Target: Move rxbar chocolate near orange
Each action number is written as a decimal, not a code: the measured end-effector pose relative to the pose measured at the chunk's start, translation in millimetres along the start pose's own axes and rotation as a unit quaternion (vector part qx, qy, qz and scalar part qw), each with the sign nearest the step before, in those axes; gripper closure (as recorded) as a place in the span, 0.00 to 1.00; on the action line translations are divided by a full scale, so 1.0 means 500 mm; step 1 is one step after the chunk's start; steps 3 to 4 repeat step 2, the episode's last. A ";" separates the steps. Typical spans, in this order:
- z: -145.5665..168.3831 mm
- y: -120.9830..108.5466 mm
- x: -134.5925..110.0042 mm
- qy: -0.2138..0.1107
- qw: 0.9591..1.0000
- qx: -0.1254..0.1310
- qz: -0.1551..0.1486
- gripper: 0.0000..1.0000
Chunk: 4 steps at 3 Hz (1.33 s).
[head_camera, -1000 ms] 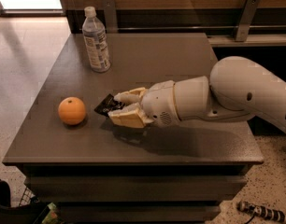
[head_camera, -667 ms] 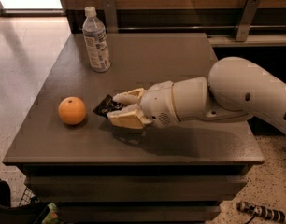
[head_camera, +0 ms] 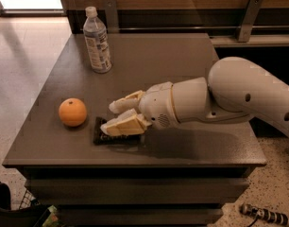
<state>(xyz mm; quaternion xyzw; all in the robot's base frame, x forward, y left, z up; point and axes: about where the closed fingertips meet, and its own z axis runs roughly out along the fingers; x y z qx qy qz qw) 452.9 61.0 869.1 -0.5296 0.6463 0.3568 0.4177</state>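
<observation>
Rxbar chocolate (head_camera: 117,137) lies flat on the worktop (head_camera: 182,56), just beside the orange (head_camera: 72,112) at its 4 o'clock, so the placing looks done. The hand (head_camera: 108,118) hovers over it, fingers (head_camera: 125,102) apart, probably to free it.

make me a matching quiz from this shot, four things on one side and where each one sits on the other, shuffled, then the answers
Things:
1. round orange fruit
2. clear plastic water bottle
3. flat black wrapped bar
4. cream two-finger claw

Places:
A. standing at the far left of the dark table
B. over the bar's right part, reaching in from the right
C. lying flat just right of the fruit, not touching it
D. near the table's front left edge

Pairs: 1-D, 2-A, 3-C, 4-B
</observation>
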 end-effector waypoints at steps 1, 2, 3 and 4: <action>0.002 0.002 -0.002 0.000 1.000 -0.001 -0.001 0.00; 0.002 0.002 -0.002 0.001 1.000 -0.001 -0.001 0.00; 0.002 0.002 -0.002 0.001 1.000 -0.001 -0.001 0.00; 0.002 0.002 -0.002 0.001 1.000 -0.001 -0.001 0.00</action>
